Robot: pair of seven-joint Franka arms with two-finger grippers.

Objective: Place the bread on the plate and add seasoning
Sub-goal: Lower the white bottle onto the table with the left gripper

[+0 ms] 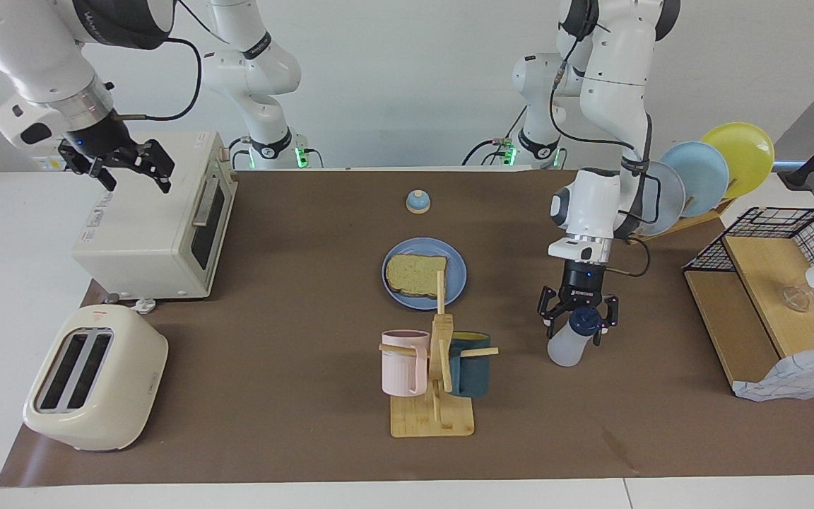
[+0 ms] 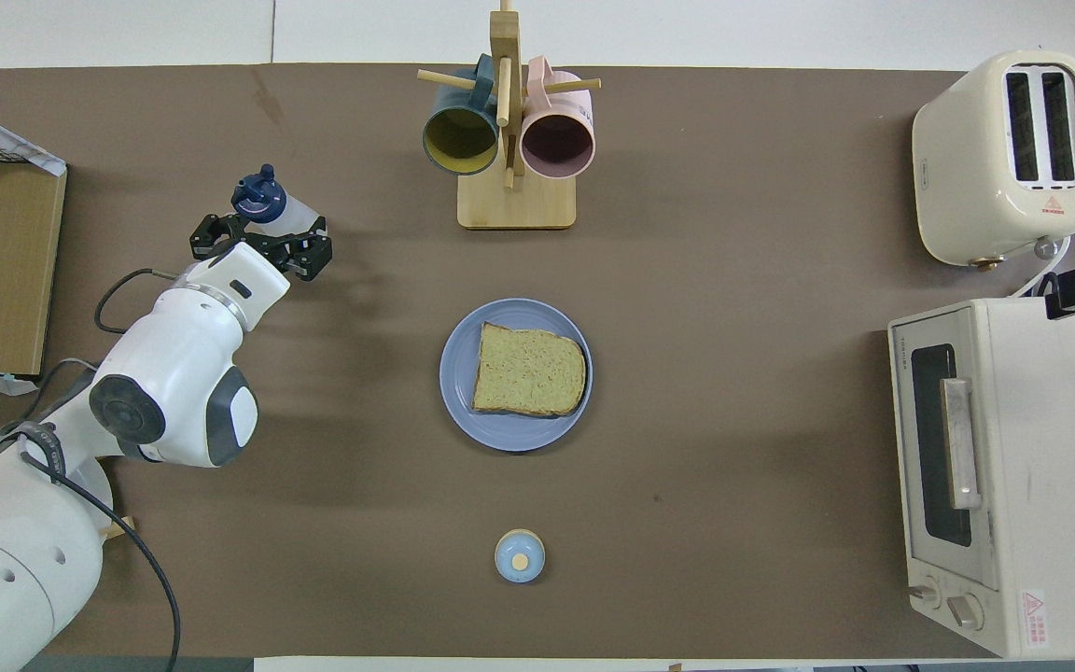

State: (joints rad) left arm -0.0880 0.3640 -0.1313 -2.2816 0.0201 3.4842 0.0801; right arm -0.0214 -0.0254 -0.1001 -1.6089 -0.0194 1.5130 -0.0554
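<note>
Counter [image 1: 294, 438]: brown mat with white margins; open room between the plate and the oven, and along the mat edge nearest the robots.
Toaster oven [image 1: 156, 215]: at the right arm's end; one corner cut off in the overhead view; small red sticker by the knobs, writing too small to read.
Toaster [image 1: 95, 378]: farther from the robots than the oven; red triangle mark on top.
Wire shelf [image 1: 774, 297]: at the left arm's end, mostly cut off in the overhead view.
Mug rack [image 1: 439, 385]: its post hides part of the plate's rim in the facing view.
Plate [image 2: 463, 411]: mid-counter, clear mat all around.
Bread [image 2: 528, 371]: lying flat on the plate.
Seasoning [image 1: 566, 343]: upright, base on the mat, between rack and shelf.
Left claw [image 1: 577, 319]: released, fingers spread either side of the seasoning's cap, not gripping.
Right claw [image 1: 131, 166]: released, waiting above the oven.
Bell [image 2: 519, 556]: nearest the robots.
</note>
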